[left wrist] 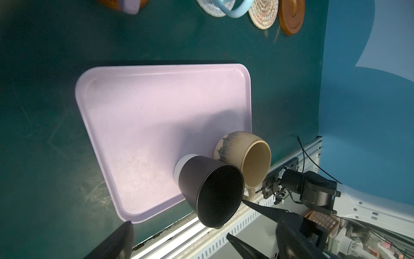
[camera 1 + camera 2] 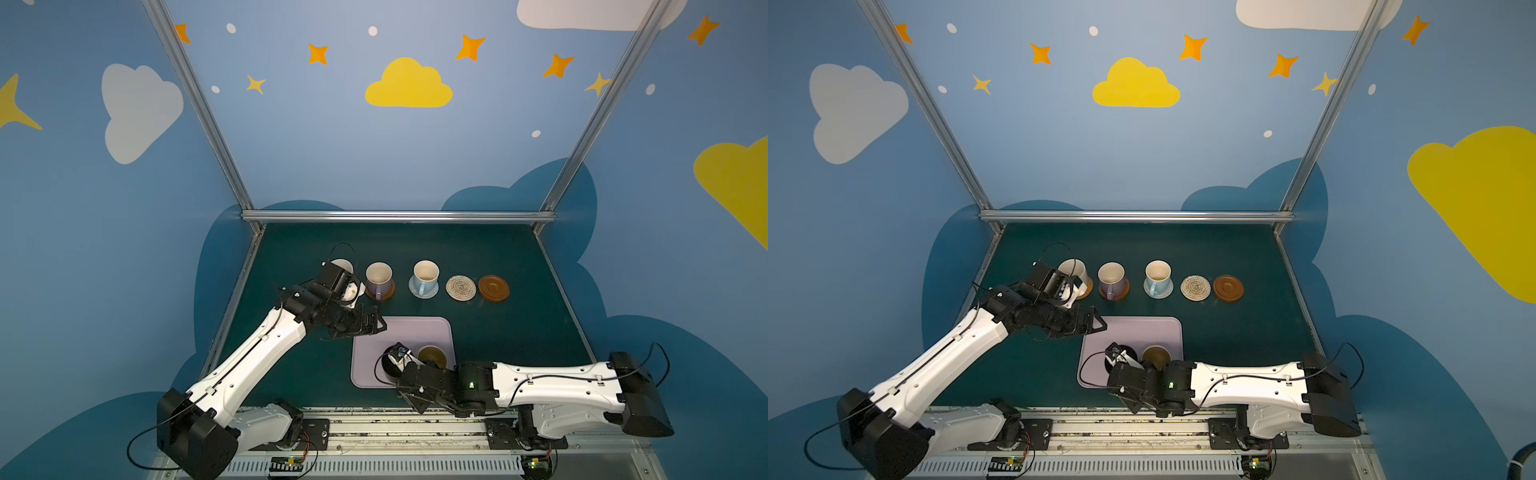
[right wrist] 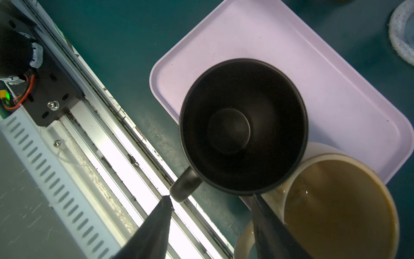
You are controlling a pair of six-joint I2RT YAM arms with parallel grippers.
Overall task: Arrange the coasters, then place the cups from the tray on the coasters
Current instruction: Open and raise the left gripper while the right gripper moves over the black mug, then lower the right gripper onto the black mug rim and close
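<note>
On the lilac tray (image 2: 415, 332) (image 3: 291, 44) stand a black cup (image 3: 242, 127) (image 1: 201, 179) and a mustard-tan cup (image 2: 432, 355) (image 3: 336, 201), touching. My right gripper (image 3: 210, 197) (image 1: 235, 217) hangs over the black cup's handle (image 3: 186, 186). Its jaws are apart: one tip touches the handle's end, the other sits between the two cups. My left gripper (image 2: 380, 321) (image 2: 1100, 320) is open and empty beside the tray's far left corner. At the back, cream (image 2: 1073, 270), lavender (image 2: 379, 276) and light blue (image 2: 426, 274) cups stand on coasters. A beige woven coaster (image 2: 460, 287) and a brown wooden coaster (image 2: 493, 287) lie bare.
The coaster row runs across the green mat (image 2: 519, 332) behind the tray. A metal rail (image 2: 415, 428) with both arm bases borders the mat's near edge, just below the tray. Blue walls and aluminium posts (image 2: 399, 216) close in the sides and back.
</note>
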